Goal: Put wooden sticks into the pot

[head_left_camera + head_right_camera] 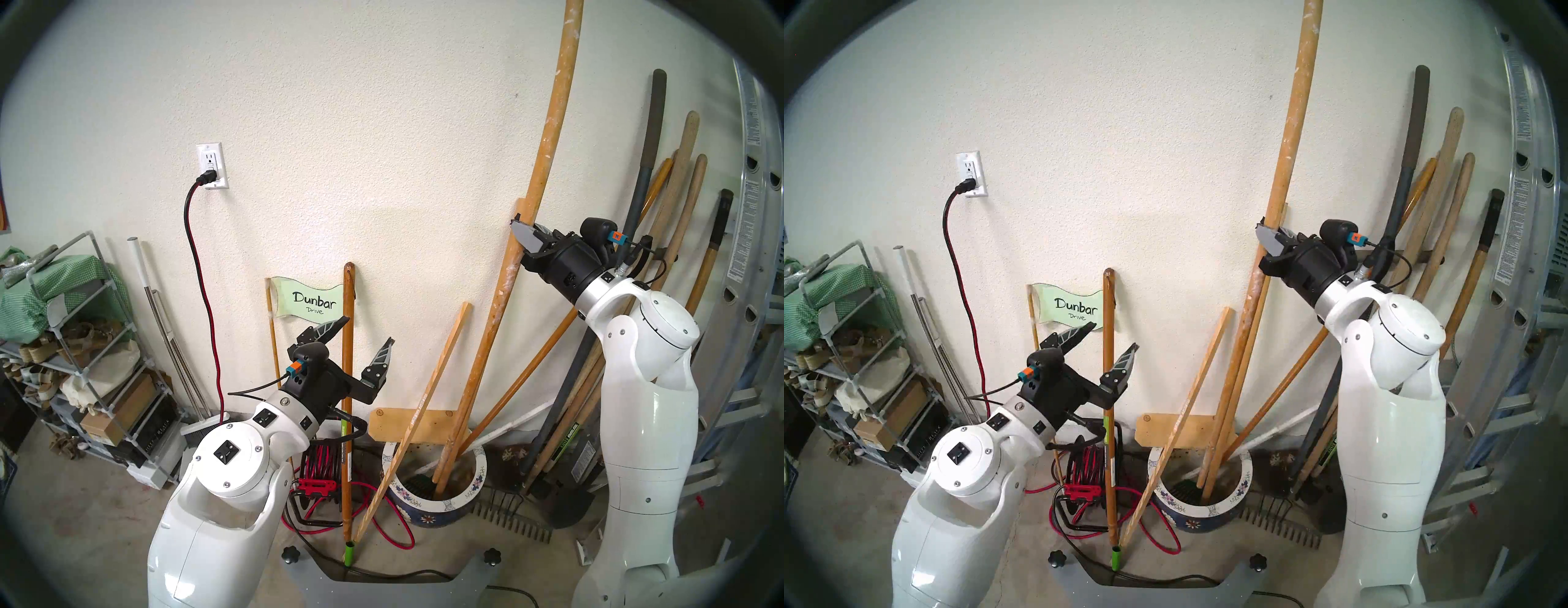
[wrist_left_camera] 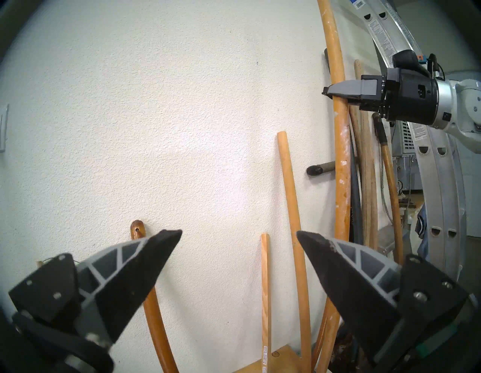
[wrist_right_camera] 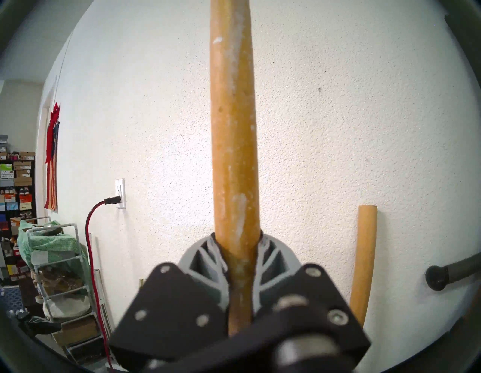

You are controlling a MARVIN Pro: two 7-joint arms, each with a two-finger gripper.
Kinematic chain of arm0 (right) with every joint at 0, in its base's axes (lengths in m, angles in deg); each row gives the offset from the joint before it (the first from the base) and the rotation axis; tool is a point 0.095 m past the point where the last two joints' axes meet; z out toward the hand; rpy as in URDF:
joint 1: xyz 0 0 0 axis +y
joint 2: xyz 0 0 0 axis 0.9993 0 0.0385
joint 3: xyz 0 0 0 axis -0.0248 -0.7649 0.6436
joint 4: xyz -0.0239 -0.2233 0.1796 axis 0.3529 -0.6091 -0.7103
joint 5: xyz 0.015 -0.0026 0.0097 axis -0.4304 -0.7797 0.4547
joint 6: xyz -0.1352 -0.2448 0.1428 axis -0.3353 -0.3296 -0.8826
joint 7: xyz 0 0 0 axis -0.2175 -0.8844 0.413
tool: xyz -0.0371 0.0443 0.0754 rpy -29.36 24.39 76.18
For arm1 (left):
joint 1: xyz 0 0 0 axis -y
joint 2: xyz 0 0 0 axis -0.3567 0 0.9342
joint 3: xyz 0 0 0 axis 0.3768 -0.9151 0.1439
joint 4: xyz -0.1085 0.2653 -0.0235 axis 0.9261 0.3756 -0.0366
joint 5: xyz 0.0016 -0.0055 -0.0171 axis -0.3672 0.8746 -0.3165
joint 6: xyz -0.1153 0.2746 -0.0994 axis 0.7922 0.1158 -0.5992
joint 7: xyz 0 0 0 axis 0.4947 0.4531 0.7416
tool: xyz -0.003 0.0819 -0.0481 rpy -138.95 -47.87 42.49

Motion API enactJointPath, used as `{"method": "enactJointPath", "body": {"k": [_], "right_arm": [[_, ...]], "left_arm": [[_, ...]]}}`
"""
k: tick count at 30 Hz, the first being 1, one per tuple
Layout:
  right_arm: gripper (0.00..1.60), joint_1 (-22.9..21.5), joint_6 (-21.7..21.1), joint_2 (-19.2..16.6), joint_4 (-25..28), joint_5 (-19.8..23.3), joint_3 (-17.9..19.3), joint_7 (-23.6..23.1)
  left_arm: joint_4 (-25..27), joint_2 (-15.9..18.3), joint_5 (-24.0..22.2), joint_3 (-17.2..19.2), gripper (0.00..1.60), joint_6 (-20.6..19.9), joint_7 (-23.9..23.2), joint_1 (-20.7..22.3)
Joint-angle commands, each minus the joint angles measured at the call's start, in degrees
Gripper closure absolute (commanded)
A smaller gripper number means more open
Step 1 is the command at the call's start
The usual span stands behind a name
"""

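A cream-white textured plaster wall (image 1: 382, 127) fills the background and is evenly lit. A white duplex wall outlet (image 1: 211, 164) is mounted on it, with a black plug and black-and-red power cord (image 1: 203, 288) hanging down to the floor. The bare grey concrete floor (image 1: 63, 530) shows faint stains. At left stands a grey metal-framed shoe rack (image 1: 85, 339) holding shoes and boxes, topped by a green checked cloth (image 1: 51, 288). A silver aluminium ladder (image 1: 755, 254) leans along the right edge. In the right wrist view, a red striped flag (image 3: 52, 161) hangs on the wall near stacked shoe boxes (image 3: 18, 182).
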Motion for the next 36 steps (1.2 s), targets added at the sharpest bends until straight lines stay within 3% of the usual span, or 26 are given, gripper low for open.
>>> {"method": "enactJointPath", "body": {"k": [1,7,13,24,36], "right_arm": [[1.60,0.7,4.5,0.3,-2.3,-1.9,-0.9,0.5],[1.60,2.5,9.3,-0.5,-5.2,-5.5,-2.2,0.6],[1.60,3.4,11.1,-1.1,-6.5,-7.3,-2.8,0.4],[1.60,3.2,11.2,0.1,-10.9,-10.5,-5.1,2.7],[1.60,0.7,11.7,2.1,-20.0,-12.6,-6.7,5.8]], "left_arm": [[0.0,0.0,0.0,0.0,0.00,0.0,0.0,0.0],[0.0,0.0,0.0,0.0,0.00,0.0,0.0,0.0],[0.0,0.0,0.0,0.0,0.00,0.0,0.0,0.0],[0.0,0.0,0.0,0.0,0.00,0.0,0.0,0.0],[0.0,0.0,0.0,0.0,0.00,0.0,0.0,0.0]]}}
